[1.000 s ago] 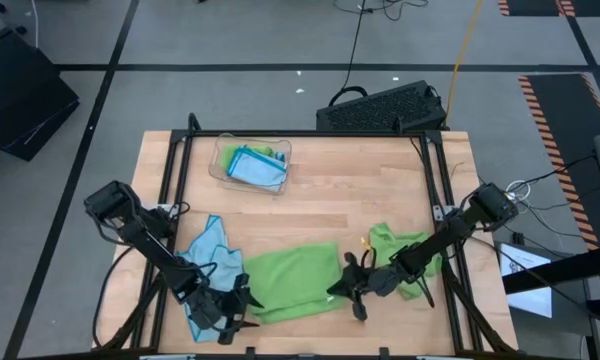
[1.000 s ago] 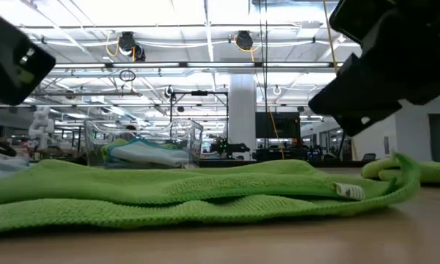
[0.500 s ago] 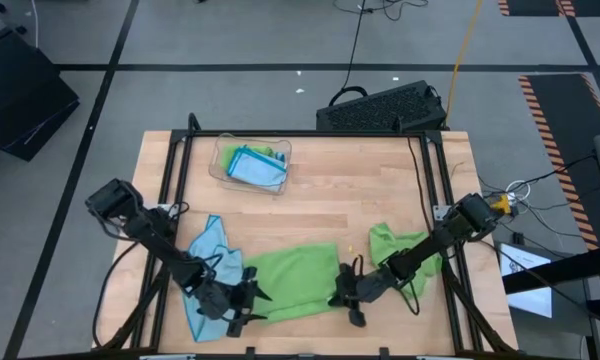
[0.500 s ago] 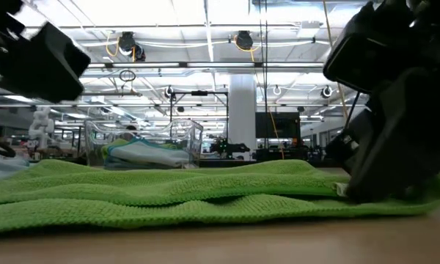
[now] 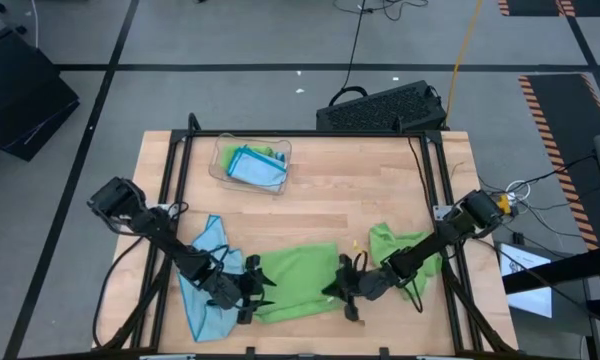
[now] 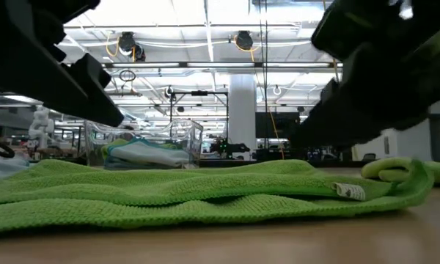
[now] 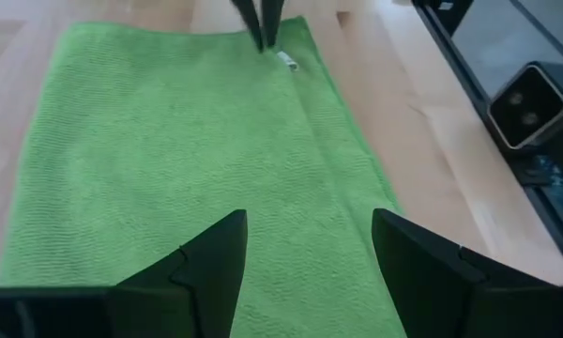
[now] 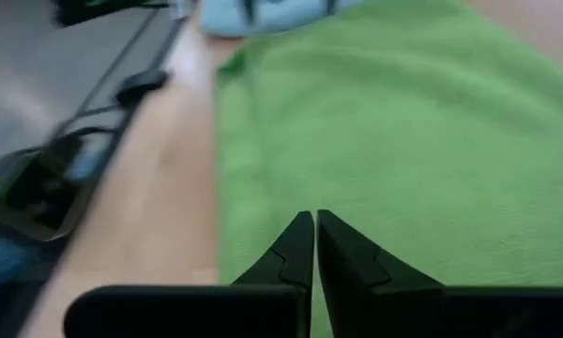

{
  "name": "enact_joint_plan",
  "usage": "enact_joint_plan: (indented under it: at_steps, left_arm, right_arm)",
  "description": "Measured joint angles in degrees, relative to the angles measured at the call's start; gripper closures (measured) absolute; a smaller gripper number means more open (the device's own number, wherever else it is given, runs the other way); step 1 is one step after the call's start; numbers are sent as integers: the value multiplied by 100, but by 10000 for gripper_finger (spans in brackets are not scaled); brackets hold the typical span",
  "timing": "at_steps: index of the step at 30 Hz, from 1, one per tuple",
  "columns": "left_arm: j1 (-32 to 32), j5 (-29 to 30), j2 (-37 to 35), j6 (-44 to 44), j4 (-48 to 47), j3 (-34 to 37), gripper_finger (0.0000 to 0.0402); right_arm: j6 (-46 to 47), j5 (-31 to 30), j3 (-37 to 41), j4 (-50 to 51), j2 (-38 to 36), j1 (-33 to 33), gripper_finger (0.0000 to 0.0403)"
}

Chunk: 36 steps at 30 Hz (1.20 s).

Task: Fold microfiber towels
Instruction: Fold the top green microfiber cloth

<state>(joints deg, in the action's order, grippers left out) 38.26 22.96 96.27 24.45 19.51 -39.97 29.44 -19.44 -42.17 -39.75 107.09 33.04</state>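
A lime green towel [image 5: 298,278] lies spread flat near the table's front edge, its small white tag [image 6: 350,191] at the right end. My left gripper [image 5: 257,295] stands open just above the towel's left end [image 7: 169,141], with nothing between its fingers. My right gripper [image 5: 342,292] is shut, its tips at the towel's right end [image 8: 403,122], close to the tag [image 7: 287,61]. A light blue towel [image 5: 205,275] lies crumpled under my left arm. Another green towel [image 5: 395,243] lies bunched at the right. My right gripper's shut fingertips [image 7: 262,33] slant down from the table's right onto the green towel's right end, beside the tag. Whether they touch the cloth I cannot tell. The towel lies flat on the table there.
A clear plastic tray [image 5: 220,165] with folded blue towels stands at the back left. Black frame rails [image 5: 175,190] run along both sides of the table. Bare wood lies between the tray and the green towel.
My left gripper has swung toward the table's back and a little right, along the green towel's left end, and has stayed open. My right gripper has stayed shut at the towel's right end. The green towel lies where it was.
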Motion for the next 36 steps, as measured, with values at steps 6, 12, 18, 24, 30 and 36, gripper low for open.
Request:
enact_joint_plan:
  at_steps: [6,12,18,24,30,36]
  left_arm:
    - [-192,2,9,-20,-162,0,170]
    - [-477,-2,126,-41,-721,33,170]
    - [-902,-7,140,-46,-840,267,170]
    - [-1362,-363,128,-352,-779,423,170]
    - [-1612,-903,114,-676,-780,450,170]
    - [-1546,-1393,-195,-425,-969,473,170]
  right_arm:
    - [258,211,-11,38,381,-44,393]
    - [372,770,-30,-60,581,0,393]
    - [281,1275,-24,-218,581,4,393]
    - [166,1204,-6,-69,431,7,393]
    - [-220,1051,-5,756,-283,-98,393]
    - [-292,268,0,2027,-1075,-114,393]
